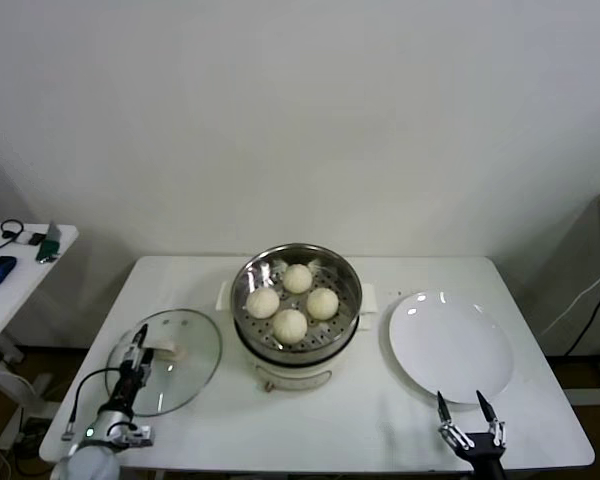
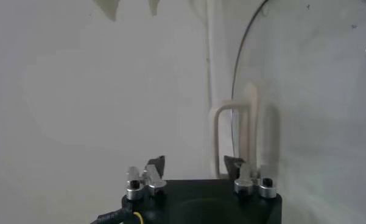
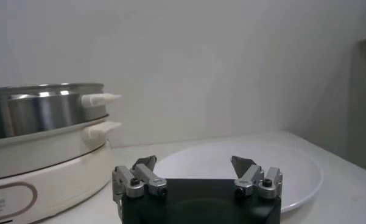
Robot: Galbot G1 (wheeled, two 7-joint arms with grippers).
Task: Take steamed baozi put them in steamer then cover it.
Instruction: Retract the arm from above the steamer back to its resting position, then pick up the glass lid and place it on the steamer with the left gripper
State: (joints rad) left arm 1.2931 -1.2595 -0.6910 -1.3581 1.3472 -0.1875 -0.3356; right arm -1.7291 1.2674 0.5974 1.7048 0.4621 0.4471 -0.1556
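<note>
Down at the near left corner of the table (image 1: 180,420), the left gripper (image 1: 137,352) is reaching forward over the cover (image 1: 165,375), its arm lying low and pointing toward the cream-white bar handle (image 1: 168,352). In the left wrist view its jaws are standing partly open on either side of that handle (image 2: 246,131), and whether they are touching it cannot be told. The cover is lying flat on the table just left of the steamer (image 1: 297,305), its near rim close to the table's front edge. The steamer is sitting at the table's middle with all four steamed baozi (image 1: 291,324) resting on its perforated tray, uncovered. The right gripper (image 1: 471,415) is hovering low at the near right, jaws spread wide and holding nothing, just in front of the near rim of the white plate (image 1: 450,345). Between the steamer and the front edge, bare tabletop is showing.
</note>
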